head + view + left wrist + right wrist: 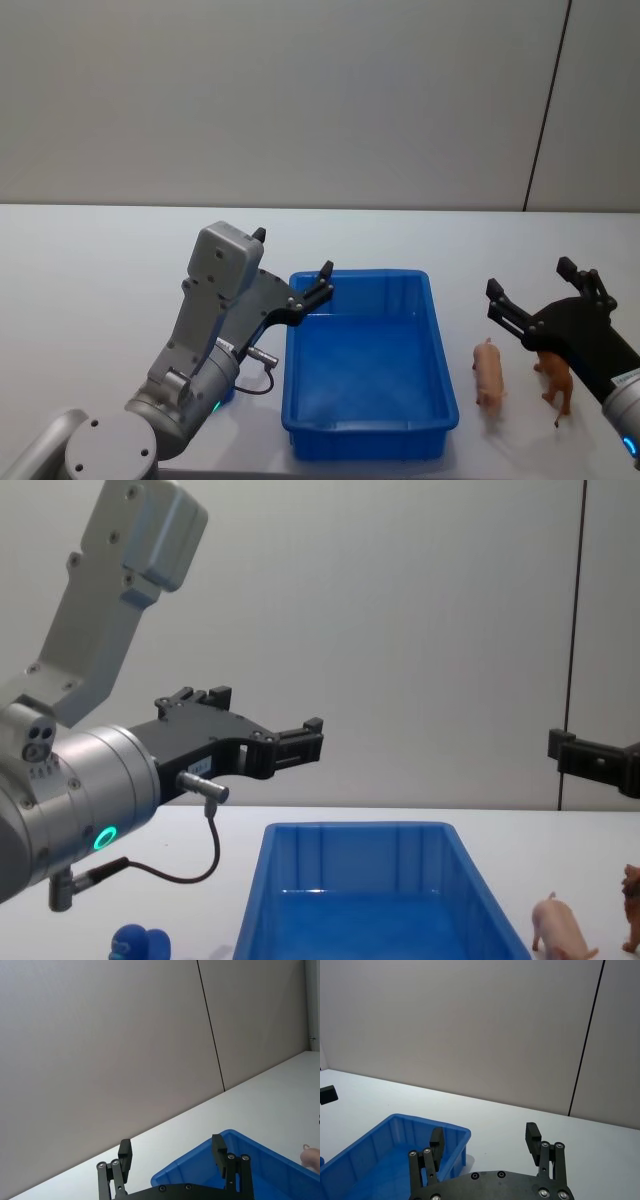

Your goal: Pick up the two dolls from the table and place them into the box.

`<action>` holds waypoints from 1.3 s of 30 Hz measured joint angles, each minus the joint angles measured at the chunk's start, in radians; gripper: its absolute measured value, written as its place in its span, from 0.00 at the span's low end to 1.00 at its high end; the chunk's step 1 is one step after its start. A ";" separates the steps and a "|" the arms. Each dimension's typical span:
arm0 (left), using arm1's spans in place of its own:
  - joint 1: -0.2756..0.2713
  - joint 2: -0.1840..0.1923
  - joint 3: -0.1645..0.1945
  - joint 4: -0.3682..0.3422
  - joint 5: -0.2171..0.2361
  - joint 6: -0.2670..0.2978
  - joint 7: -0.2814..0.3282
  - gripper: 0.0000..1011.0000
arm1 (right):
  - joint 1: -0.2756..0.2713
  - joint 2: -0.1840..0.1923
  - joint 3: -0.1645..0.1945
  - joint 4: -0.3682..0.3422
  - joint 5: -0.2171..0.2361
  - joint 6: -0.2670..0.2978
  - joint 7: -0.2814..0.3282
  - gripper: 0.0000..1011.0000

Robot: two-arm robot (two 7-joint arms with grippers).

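Close by the robot's right side, the pig (489, 372) sits on the white table (90, 290), just right of the blue box (370, 440). The brown animal (555, 380) stands just beside the pig, on the side away from the box. The right gripper (530, 277) hangs above them both, its fingers spread wide and holding nothing.

It looks ready to pick a toy. A good way is to come straight down over the pig, put one finger on each side of its body, and squeeze softly. The two toys are so near that a finger could bump the brown one. The box wall is tall, so the toy must go up high first.

A little blue figure (140, 945) sits left of the box, low beside the left arm. Farther off, the left gripper (292, 252) hangs by the box's far left corner, wide open and empty. A plain grey wall (300, 100) is behind.
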 joint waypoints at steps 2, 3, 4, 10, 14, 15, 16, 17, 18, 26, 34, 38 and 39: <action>0.000 0.000 0.000 0.000 0.000 0.000 0.000 0.99 | 0.000 0.000 0.000 0.000 0.000 0.000 0.000 0.99; 0.000 0.000 0.000 0.000 0.000 0.000 0.000 0.99 | 0.000 0.000 0.000 0.000 0.000 0.000 0.000 0.99; 0.000 0.000 0.000 0.000 0.000 0.000 0.000 0.99 | 0.000 0.000 0.000 0.000 0.000 0.000 0.000 0.99; 0.000 0.000 0.000 0.000 0.000 0.000 0.000 0.99 | 0.000 0.000 0.000 0.000 0.000 0.000 0.000 0.99; 0.000 0.000 0.000 0.000 0.000 0.000 0.000 0.99 | 0.000 0.000 0.000 0.000 0.000 0.000 0.000 0.99; 0.000 0.000 0.000 0.000 0.000 0.000 0.000 0.99 | 0.000 0.000 0.000 0.000 0.000 0.000 0.000 0.99; 0.000 0.000 0.000 0.000 0.000 0.000 0.000 0.99 | 0.000 0.000 0.000 0.000 0.000 0.000 0.000 0.99; 0.000 0.000 0.000 0.000 0.000 0.000 0.000 0.99 | 0.000 0.000 0.000 0.000 0.000 0.000 0.000 0.99; 0.000 0.000 0.000 0.000 0.000 0.000 0.000 0.99 | 0.000 0.000 0.000 0.000 0.000 0.000 0.000 0.99; 0.000 0.000 0.000 0.000 0.000 0.000 0.000 0.99 | 0.005 -0.001 0.001 0.005 -0.001 0.000 0.004 0.99; 0.000 0.000 0.000 0.000 0.000 0.000 0.000 0.99 | 0.022 0.005 0.012 0.026 -0.004 0.014 0.024 0.99; 0.000 0.000 0.000 0.000 0.000 0.000 0.000 0.99 | 0.031 0.015 0.024 0.041 0.003 0.043 0.036 0.99; 0.000 0.000 0.000 0.000 0.000 0.000 0.000 0.99 | 0.032 0.017 0.026 0.044 0.004 0.050 0.039 0.99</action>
